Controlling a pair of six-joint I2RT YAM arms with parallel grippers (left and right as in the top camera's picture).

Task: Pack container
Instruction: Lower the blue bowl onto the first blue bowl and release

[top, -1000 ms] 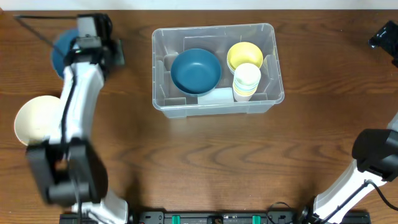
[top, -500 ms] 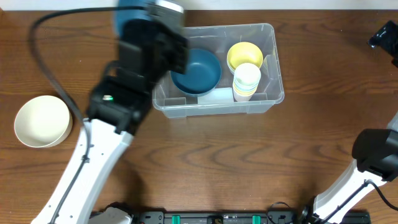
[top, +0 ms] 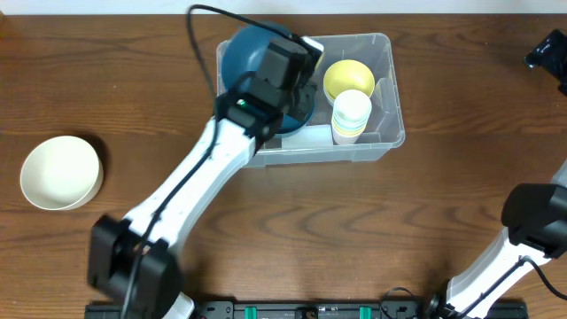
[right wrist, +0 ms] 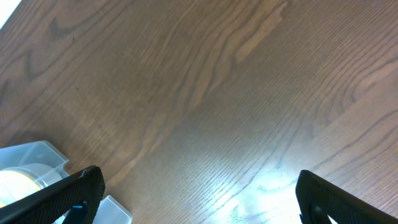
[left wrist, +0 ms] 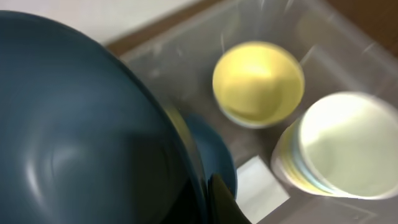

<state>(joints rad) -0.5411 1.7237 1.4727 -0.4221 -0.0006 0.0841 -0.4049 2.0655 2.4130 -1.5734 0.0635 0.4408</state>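
The container point(top: 310, 152), a large clear bin, stands at the back middle of the table. It holds a blue bowl point(top: 303, 108), a yellow bowl point(top: 347, 78) and a stack of cups point(top: 351, 115). My left gripper point(top: 282, 64) is shut on the rim of a second blue bowl point(top: 246, 51) and holds it tilted above the bin's left half. In the left wrist view this held bowl point(left wrist: 81, 124) fills the left side, with my gripper point(left wrist: 208, 193) pinching its rim to the left of the yellow bowl point(left wrist: 258, 81) and cups point(left wrist: 342, 143). My right gripper point(right wrist: 199, 199) is open and empty at the far right point(top: 549, 53).
A cream bowl point(top: 60, 171) sits on the wooden table at the far left. A corner of the bin point(right wrist: 37, 155) shows at the lower left of the right wrist view, above bare wood.
My left arm has swung from the far left of the table to the right, carrying the blue bowl to above the bin's left half. The right arm has not moved.
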